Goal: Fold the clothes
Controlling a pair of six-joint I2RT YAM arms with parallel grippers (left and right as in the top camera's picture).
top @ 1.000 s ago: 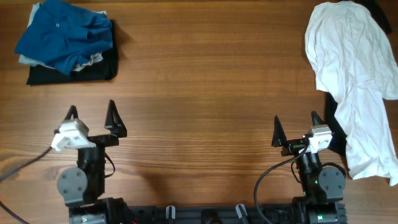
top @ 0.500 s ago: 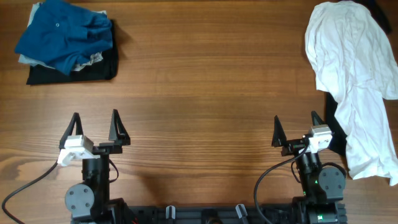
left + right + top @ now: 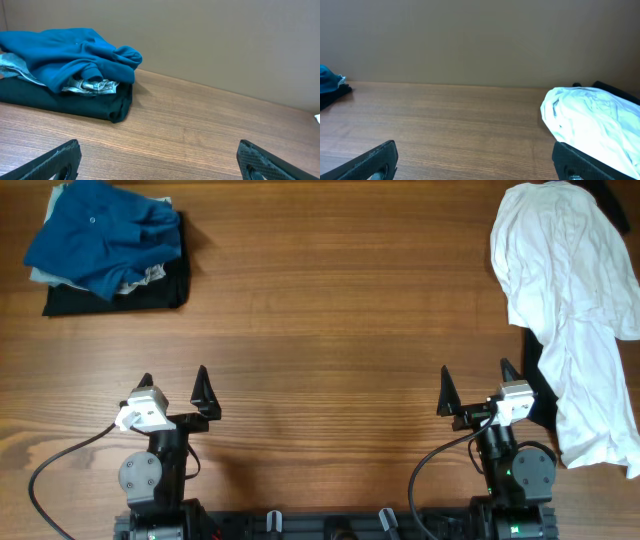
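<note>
A: Blue shirt (image 3: 100, 235), position?

B: Far left corner of the table (image 3: 330, 330). Crumpled in a heap, not folded. It lies on top of a flat dark folded garment (image 3: 165, 292). A scrap of pale fabric (image 3: 38, 276) pokes out between the two at the left side, and another bit shows on the near side.

A: Left gripper (image 3: 175, 383)?

B: Near edge, left of centre. Fingers spread wide, nothing between them. Well apart from the blue shirt, with bare wood between. Its wrist view looks across at the heap, far and to the left.

A: Right gripper (image 3: 476, 383)?

B: Near edge, right side. Fingers wide apart as well, holding nothing.

A: Anything beside it?

B: A white shirt (image 3: 565, 300), rumpled, running from the far right corner down the right edge of the table. Its near end lies just right of the right gripper. From above the two look apart, not touching
</note>
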